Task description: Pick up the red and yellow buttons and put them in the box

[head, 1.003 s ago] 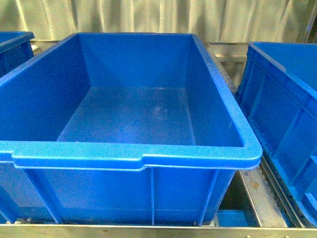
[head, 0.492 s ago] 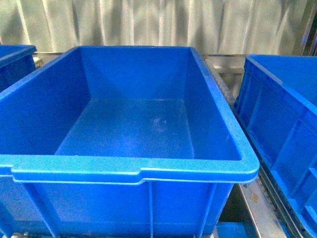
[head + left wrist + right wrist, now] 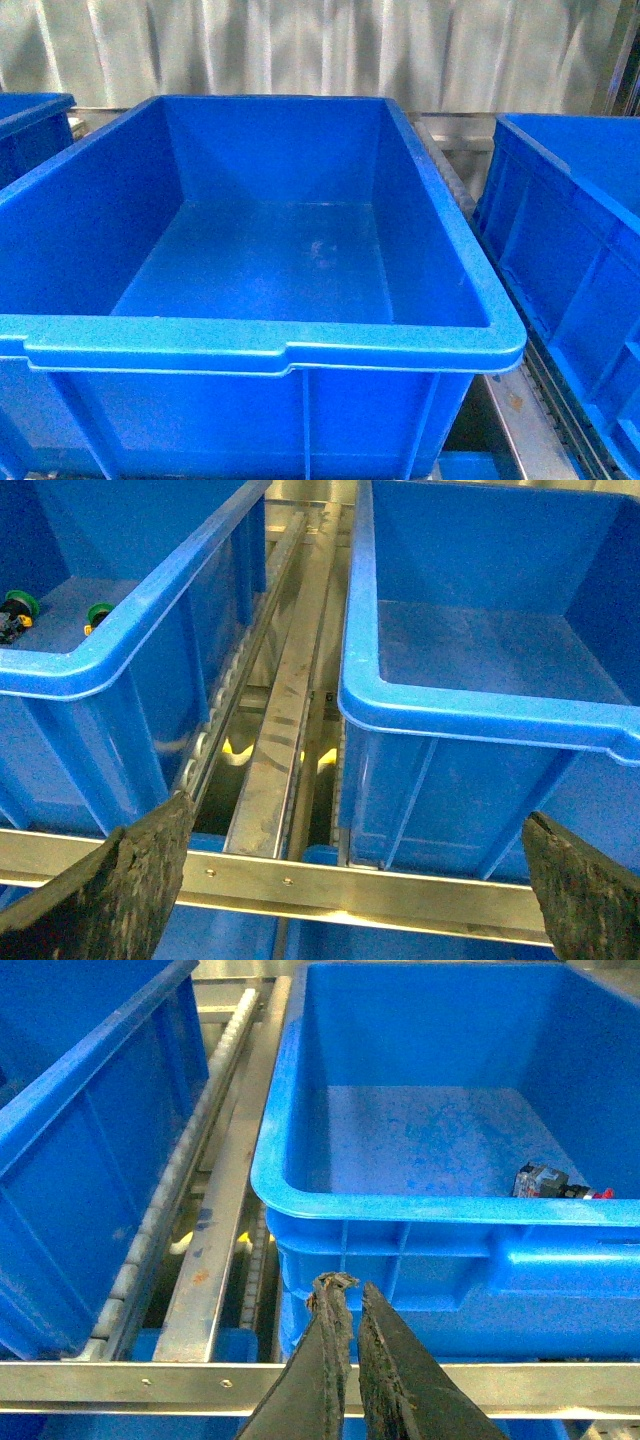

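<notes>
The big blue box (image 3: 270, 350) stands empty in the middle of the front view, where neither gripper shows. In the left wrist view my left gripper (image 3: 350, 880) is open, its dark fingers (image 3: 120, 880) spread wide above a metal rail, in front of the box (image 3: 480, 715). My right gripper (image 3: 345, 1295) is shut with nothing in it, just before the rim of the right-hand bin (image 3: 400, 1205). In that bin lies a dark blocky button (image 3: 545, 1182) with a bit of red at its end. Something yellow shows below, between the rails, in both wrist views.
The left-hand bin (image 3: 120, 650) holds two green-capped switches (image 3: 20, 605) near its wall. Roller tracks and metal rails (image 3: 290, 730) run between the bins, and a cross rail (image 3: 150, 1380) passes under both grippers. A pale curtain hangs behind.
The front view has shifted: the box sits lower in the frame than one second ago and the metal rail at the bottom edge has left the picture. Since half a second ago almost nothing differs.
</notes>
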